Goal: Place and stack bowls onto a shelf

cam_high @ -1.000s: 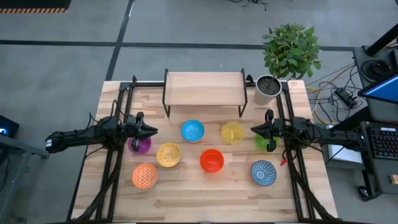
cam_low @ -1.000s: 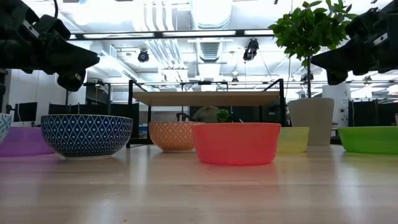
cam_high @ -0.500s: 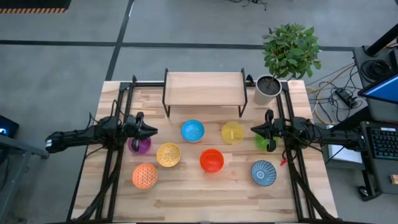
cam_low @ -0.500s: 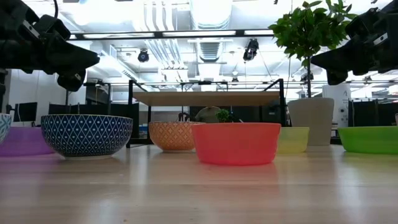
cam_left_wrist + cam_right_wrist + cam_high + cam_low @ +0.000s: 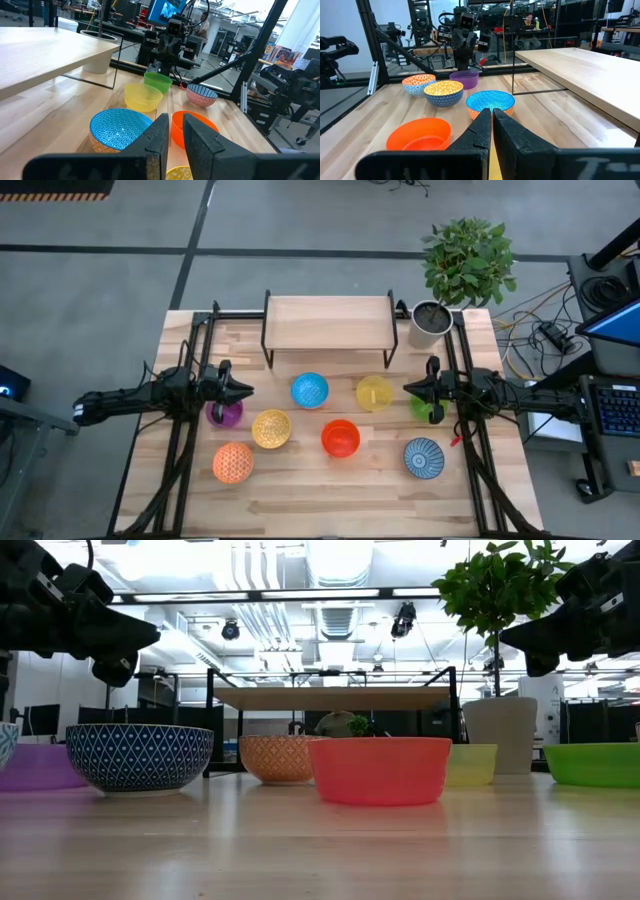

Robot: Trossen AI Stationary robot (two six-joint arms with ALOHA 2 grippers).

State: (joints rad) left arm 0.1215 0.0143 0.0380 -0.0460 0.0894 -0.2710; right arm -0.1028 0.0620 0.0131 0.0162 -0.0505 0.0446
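The high view looks straight down on the whole pale butcher-block tabletop (image 5: pixel 330 490). The low view sits at board height, close behind the red-orange round bowl (image 5: pixel 379 769), facing the low light-wood shelf on thin black legs (image 5: pixel 330 698). Each wrist view looks across the bowls toward the opposite arm; both share the patterned blue bowl (image 5: pixel 120 127).

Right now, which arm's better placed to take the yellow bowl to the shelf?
Right, probably. The right gripper hovers just beside the yellow bowl; the left gripper is across the table, beyond the blue bowl. The shelf is bare.
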